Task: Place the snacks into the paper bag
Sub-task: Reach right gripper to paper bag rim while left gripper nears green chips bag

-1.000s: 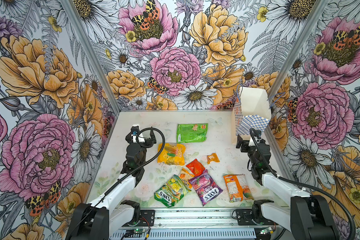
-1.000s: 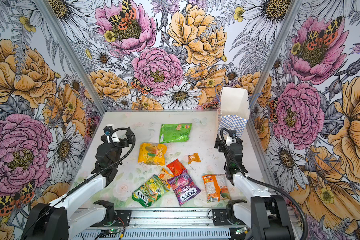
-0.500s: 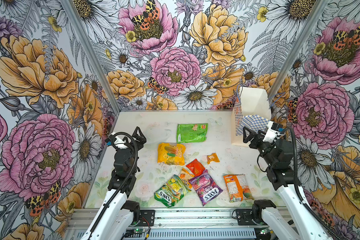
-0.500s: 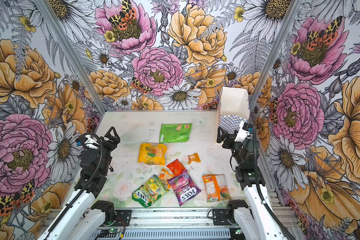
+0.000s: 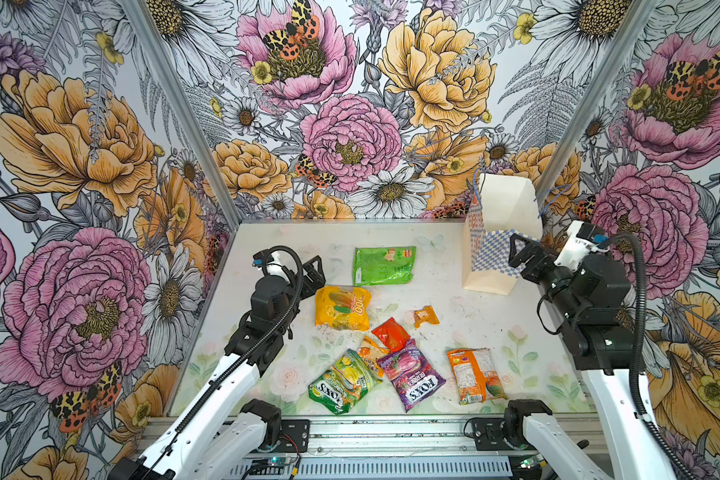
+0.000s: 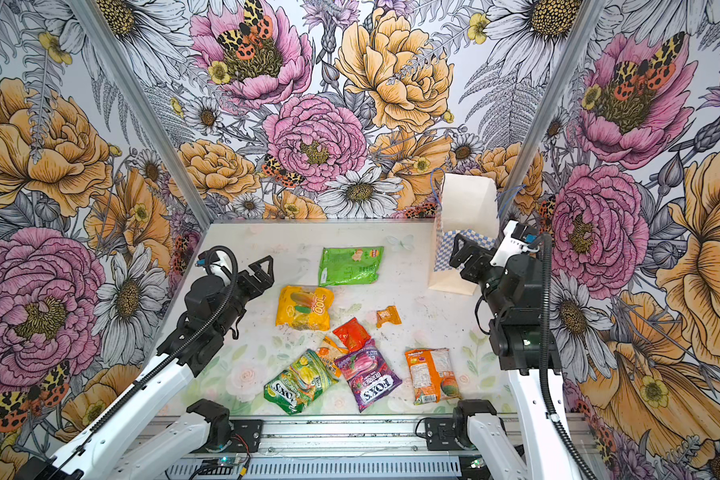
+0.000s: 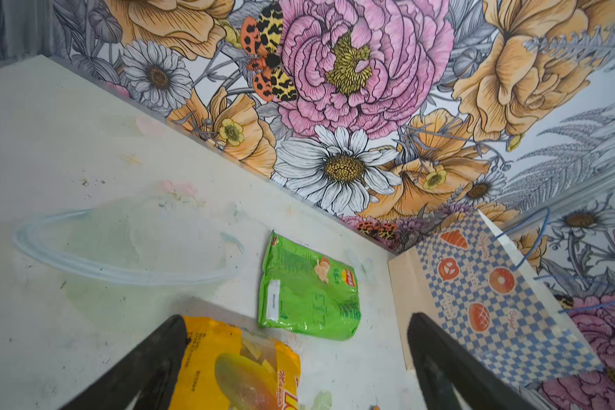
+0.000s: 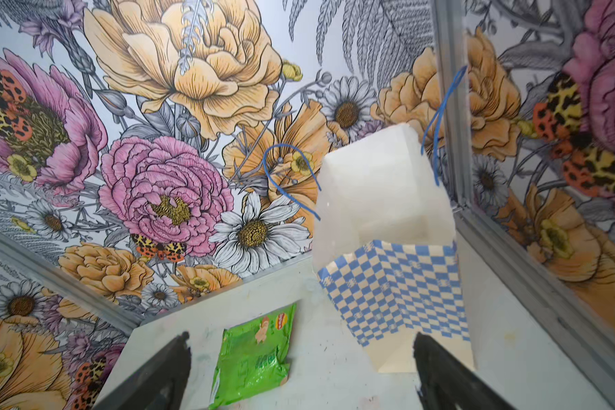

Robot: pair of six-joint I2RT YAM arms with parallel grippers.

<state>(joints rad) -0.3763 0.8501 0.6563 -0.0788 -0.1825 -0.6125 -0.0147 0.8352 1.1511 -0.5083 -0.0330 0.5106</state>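
Wide open, the left gripper (image 5: 314, 274) hovers by the yellow packet (image 5: 341, 307) mid-frame, likely its first pick, the right gripper (image 5: 516, 251) by the paper bag (image 5: 501, 232) upper right; all snacks (image 5: 412, 372) lie on the bench (image 5: 275, 237).

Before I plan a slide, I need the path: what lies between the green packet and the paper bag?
Only bare tabletop lies between the green packet and the paper bag; both top views show it.

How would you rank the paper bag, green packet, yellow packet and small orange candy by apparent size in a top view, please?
1. paper bag
2. green packet and yellow packet, too alike to separate
3. small orange candy
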